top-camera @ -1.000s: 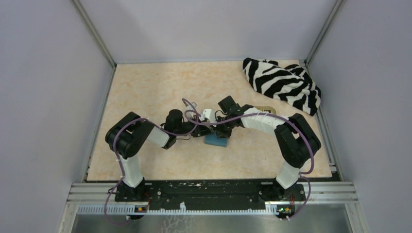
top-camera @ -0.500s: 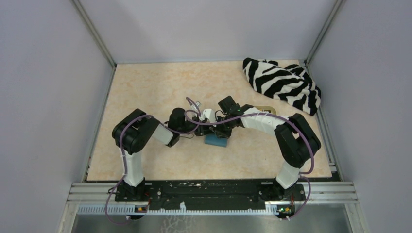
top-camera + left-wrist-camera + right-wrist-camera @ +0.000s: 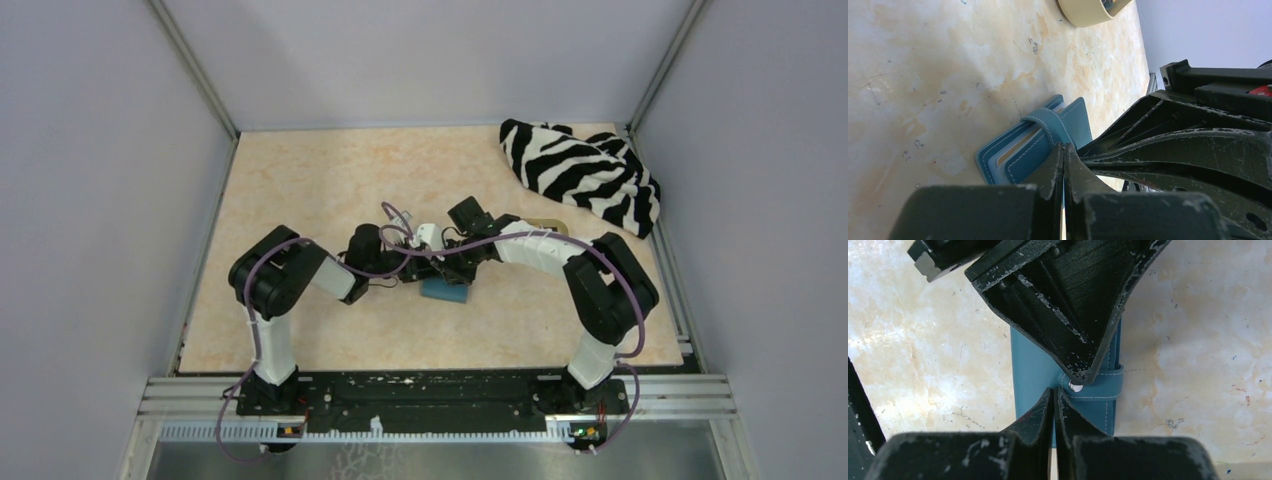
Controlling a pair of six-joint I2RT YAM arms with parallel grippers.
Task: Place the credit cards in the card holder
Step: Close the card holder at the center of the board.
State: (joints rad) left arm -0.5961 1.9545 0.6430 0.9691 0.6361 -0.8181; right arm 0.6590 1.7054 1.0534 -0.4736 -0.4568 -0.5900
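Both my tools are sitting closed: the left gripper (image 3: 1064,150) is showing its fingers pressed flat together with nothing visible between them, and the right gripper (image 3: 1054,392) is looking the same. The two tips are meeting nose to nose over the card holder (image 3: 445,291), which is lying flat on the worktop (image 3: 320,180) roughly mid-width, nearer the near edge than the far one. From the right wrist, my left tip is pointing down at the holder's strap (image 3: 1100,385) right by the metal snap (image 3: 1076,387), and my right tip is sitting just beside that snap over the cover; I can't tell if either is actually pressing. From the left wrist the holder is looking slightly fanned at one end, teal layers with a paler one between, the strap looping over them. Obstructions: each gripper is blocking much of the other's wrist view, and from above both arms are covering the far part of the holder. The tan tray (image 3: 1088,10) is sitting toward the right edge, well apart from the holder, partly hidden behind my right forearm in the top view. The zebra cloth (image 3: 580,175) is lying bunched in the far right corner.
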